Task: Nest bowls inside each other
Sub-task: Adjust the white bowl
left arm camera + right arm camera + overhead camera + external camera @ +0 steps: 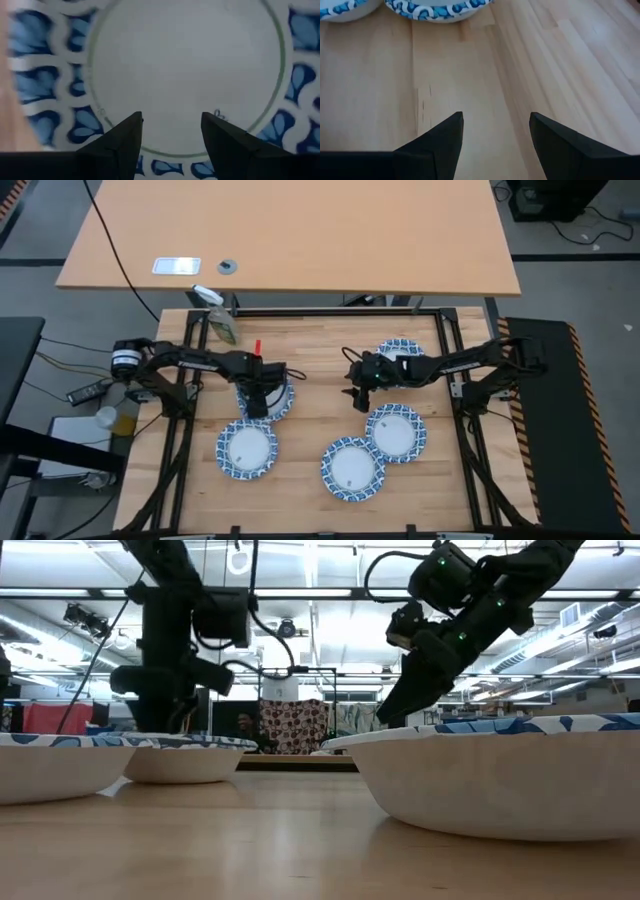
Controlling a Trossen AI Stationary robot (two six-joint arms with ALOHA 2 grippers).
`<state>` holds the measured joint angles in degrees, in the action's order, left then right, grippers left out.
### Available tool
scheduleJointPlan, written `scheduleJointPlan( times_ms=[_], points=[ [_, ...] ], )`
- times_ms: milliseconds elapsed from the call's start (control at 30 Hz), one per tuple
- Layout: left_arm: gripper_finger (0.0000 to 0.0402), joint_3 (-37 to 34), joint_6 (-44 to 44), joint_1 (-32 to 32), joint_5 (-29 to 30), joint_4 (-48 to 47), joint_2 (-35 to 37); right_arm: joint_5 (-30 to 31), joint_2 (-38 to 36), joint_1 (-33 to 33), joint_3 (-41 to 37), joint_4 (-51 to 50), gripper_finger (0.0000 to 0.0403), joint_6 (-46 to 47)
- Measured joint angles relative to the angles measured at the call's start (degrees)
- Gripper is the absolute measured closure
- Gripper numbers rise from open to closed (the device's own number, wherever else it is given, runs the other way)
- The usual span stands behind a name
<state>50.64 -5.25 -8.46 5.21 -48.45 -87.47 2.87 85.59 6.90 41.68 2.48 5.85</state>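
Five bowls with white centres and blue-patterned rims show in the high view. One bowl (282, 402) lies under my left gripper (258, 398), which points straight down, open, over the bowl's white centre (185, 65). Others sit at the near left (246, 448), near middle (352, 468) and right (396, 431). A far bowl (400, 348) lies partly under my right arm. My right gripper (355, 395) hangs open, slanting down over bare wood (470, 75), left of the right bowl.
A small green-and-white pack (222, 326) and a red piece (257, 346) lie at the table's far left. Black frame rails (445, 340) run along the table's edges. Bare wood lies between the two grippers. A large desk (300, 230) stands beyond the far edge.
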Motion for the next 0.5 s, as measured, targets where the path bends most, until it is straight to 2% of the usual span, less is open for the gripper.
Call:
scheduleJointPlan(
  times_ms=[133,267,333,500],
  points=[
    [0.0187,2.08,-0.35,0.04,1.90,-2.65,1.21,0.00,0.09,0.02,0.91,1.73,0.0167,-0.38],
    [0.0180,7.03,-0.46,1.03,1.97,-11.14,3.47,-3.65,3.24,0.04,1.15,11.24,0.0167,-1.18],
    [0.0180,8.86,-3.20,1.97,1.53,-15.49,5.19,-6.14,5.98,0.03,1.56,15.89,0.0167,-1.45],
    [0.0184,5.39,-15.42,6.04,-3.96,-18.05,11.41,-7.34,12.48,0.50,8.38,14.47,0.0167,-6.23]
  ],
)
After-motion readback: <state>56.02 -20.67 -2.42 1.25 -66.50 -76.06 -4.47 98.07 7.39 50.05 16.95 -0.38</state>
